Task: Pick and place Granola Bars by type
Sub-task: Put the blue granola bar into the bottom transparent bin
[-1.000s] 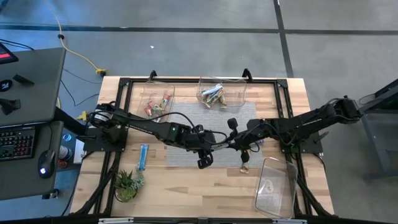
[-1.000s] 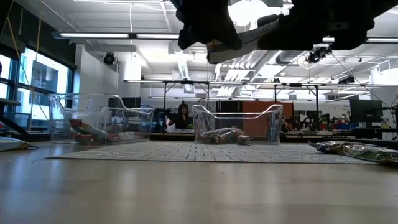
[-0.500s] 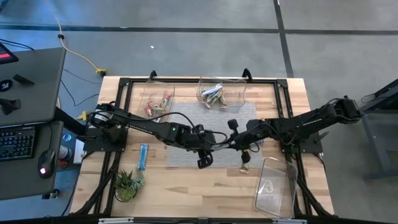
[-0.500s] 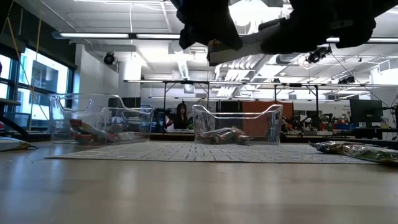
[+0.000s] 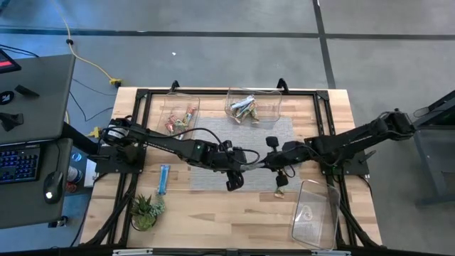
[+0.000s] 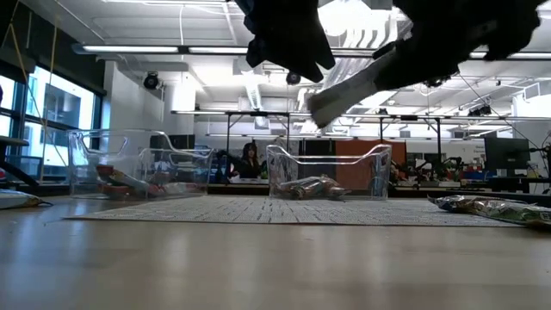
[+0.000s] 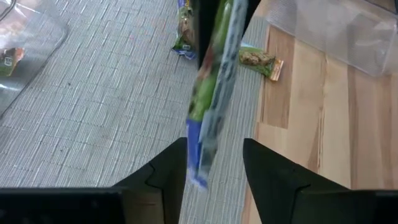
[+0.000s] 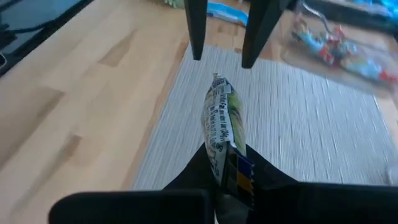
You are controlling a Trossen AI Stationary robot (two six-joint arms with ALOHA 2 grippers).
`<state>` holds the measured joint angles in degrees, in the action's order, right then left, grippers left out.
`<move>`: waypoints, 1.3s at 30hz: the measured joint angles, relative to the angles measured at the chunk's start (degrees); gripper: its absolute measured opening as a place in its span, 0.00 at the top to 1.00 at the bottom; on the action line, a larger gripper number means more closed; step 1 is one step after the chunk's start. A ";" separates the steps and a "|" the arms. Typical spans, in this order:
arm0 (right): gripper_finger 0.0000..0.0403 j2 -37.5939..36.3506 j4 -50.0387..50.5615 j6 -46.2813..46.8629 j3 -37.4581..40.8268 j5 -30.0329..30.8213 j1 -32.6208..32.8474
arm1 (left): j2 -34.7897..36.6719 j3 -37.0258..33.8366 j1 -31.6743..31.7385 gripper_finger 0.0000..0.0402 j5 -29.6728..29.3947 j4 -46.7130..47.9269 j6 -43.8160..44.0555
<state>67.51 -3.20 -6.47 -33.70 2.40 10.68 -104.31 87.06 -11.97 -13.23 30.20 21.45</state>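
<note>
Table first: mid-sort, I'd say roughly two thirds done, judging from what's binned versus loose.

Grey mat in the middle, three clear bins around it. Far-left bin has red/pink bars in it. Far-centre bin has silver/green-tan bars. Third bin at the near right looks empty, lying on the wood off the mat.

Both arms meet over the mat's middle, off the surface. Right gripper is clamped on one green-and-blue wrapped bar, holding it on edge, raised above the mat. Left gripper sits right opposite with fingers spread; the bar's free end hangs between them, but I can't see contact. Reads to me like a handover or regrasp, not a placement yet.

Loose ones left, as far as I can see:
- blue bar on the wood left of the mat, just beyond the potted plant
- green bar at the mat's near edge, half on the wood
- another green one on the mat near it, partly hidden behind the held bar

So three on the table plus the one in hand. The empty bin suggests one type hasn't been started.
</note>
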 joint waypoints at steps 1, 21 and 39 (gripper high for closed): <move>0.97 -1.06 3.23 1.17 -1.04 0.94 0.79 | 0.00 0.01 0.00 0.62 0.00 0.00 0.00; 0.95 -7.75 58.84 43.94 -21.66 -13.28 27.99 | 0.00 0.00 -0.04 0.63 0.04 4.66 -0.20; 0.97 -6.40 58.22 69.36 -21.66 -2.66 47.12 | 0.00 -0.02 -0.04 0.63 0.17 5.79 -0.15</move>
<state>61.11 55.02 62.89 -55.35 -0.26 57.80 -104.31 87.05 -12.01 -13.06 35.99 21.30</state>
